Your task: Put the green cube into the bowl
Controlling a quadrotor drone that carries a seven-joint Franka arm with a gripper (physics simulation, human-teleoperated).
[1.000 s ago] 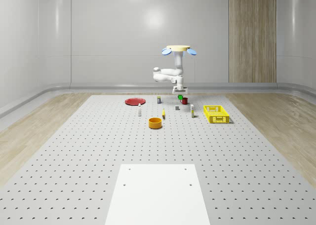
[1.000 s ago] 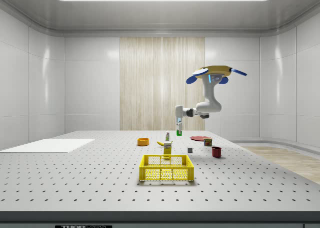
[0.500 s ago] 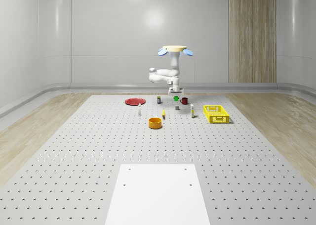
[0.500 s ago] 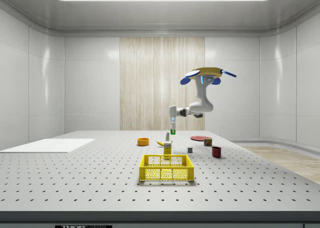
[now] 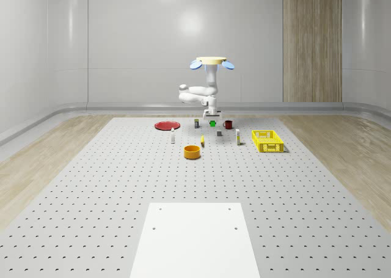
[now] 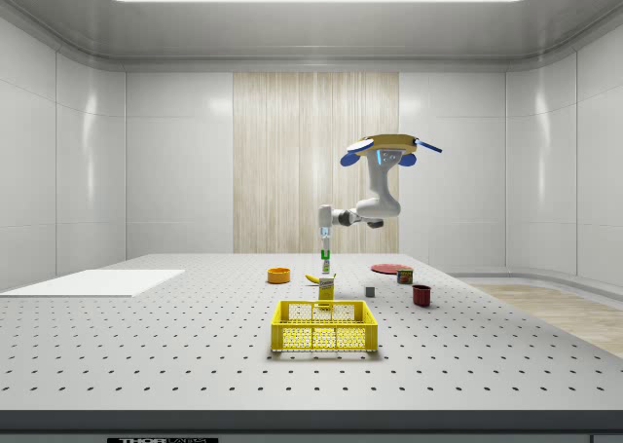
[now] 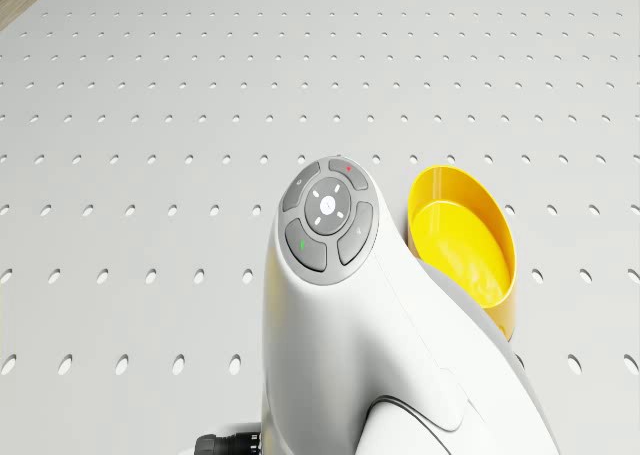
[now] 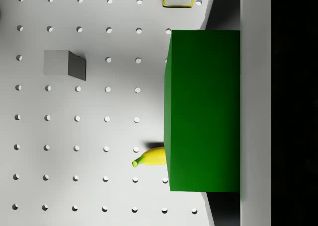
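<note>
In the whole-scene view, left to right: the red plate (image 5: 167, 125), the orange bowl (image 5: 192, 151), then the hovering drone (image 5: 211, 62), whose hand (image 5: 212, 119) grips the green cube (image 5: 212, 123) above the surface (image 5: 122, 186). The carry should probably end centred over the bowl's opening before release. Open surface surrounds the bowl; the banana (image 5: 202, 140) lies near it and the yellow basket (image 5: 267, 140) well apart.

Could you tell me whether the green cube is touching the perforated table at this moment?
Apart. In the side view the green cube hangs in the two-finger gripper under the hovering drone, above the perforated table.
</note>
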